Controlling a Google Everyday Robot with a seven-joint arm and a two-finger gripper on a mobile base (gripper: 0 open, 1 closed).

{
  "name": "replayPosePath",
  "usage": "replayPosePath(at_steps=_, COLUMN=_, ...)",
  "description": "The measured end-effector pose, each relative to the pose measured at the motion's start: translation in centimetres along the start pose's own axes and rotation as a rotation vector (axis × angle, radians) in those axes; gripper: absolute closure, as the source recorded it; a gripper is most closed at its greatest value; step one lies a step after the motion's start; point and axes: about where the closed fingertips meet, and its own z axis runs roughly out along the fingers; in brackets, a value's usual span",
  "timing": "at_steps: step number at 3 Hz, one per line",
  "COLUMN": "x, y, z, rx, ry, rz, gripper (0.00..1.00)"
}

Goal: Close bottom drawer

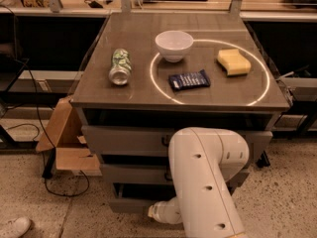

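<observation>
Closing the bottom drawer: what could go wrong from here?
1. The hand is low at the bottom drawer's front, seemingly off-centre; a push there might skew it.
2. The arm hides much of that front, so contact is hard to check.
3. The arm sits near the middle drawer handle and might catch it.

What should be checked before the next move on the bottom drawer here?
1. Bottom drawer not yet shut, dark gap above its front: ok.
2. Gripper low at the drawer's front, left of its centre: ok.
3. Gripper touching the front: cannot tell.
4. Cable on the floor lies left of the drawer, apart: ok.
5. Can lies on its side on the table, may roll on a jolt: not ok.
</observation>
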Motion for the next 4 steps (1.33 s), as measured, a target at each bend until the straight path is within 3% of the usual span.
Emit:
replayPosePath(at_steps=1, x=-0.1, y=-1.2, z=2.2, rx=0.009, ry=0.017, rz=0.046, gripper=1.0)
replayPosePath(at_steps=2, x=0.0, y=-1.2, z=2.2, rx=0.009, ry=0.017, rz=0.046, gripper=1.0)
replayPosePath(at_steps=4, x=-1.2, y=-0.2, z=2.3, rx=0.009, ry=-0.057, rz=-0.009, gripper=1.0)
